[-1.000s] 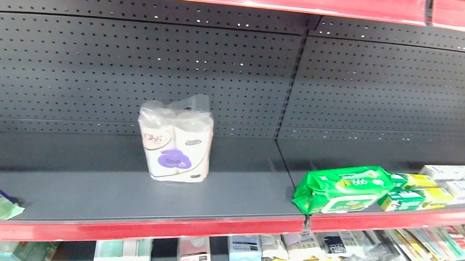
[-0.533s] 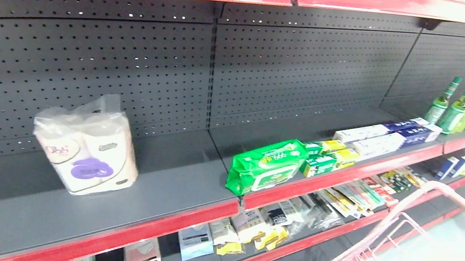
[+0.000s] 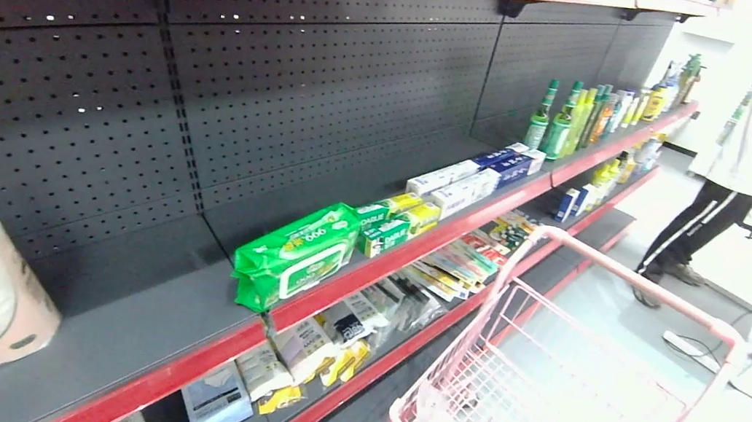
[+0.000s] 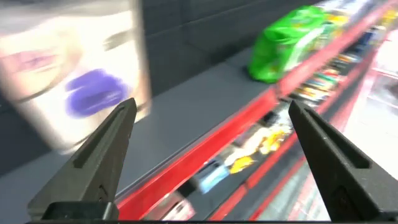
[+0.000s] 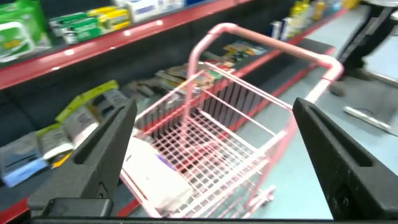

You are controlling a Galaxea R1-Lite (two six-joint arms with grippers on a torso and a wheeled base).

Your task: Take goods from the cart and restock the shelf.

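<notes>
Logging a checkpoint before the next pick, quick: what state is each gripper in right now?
Left gripper: open, holding nothing.
Right gripper: open, holding nothing, facing the cart.

I see my left gripper (image 4: 212,104) with both dark fingers (image 4: 99,155) spread wide, aimed at the grey shelf (image 4: 186,127) with its red front edge (image 4: 205,158). A toilet paper pack (image 4: 74,81) stands on it, a green wipes pack (image 4: 289,40) well apart. Small blurred packets (image 4: 249,155) lie on the shelf below.
</notes>
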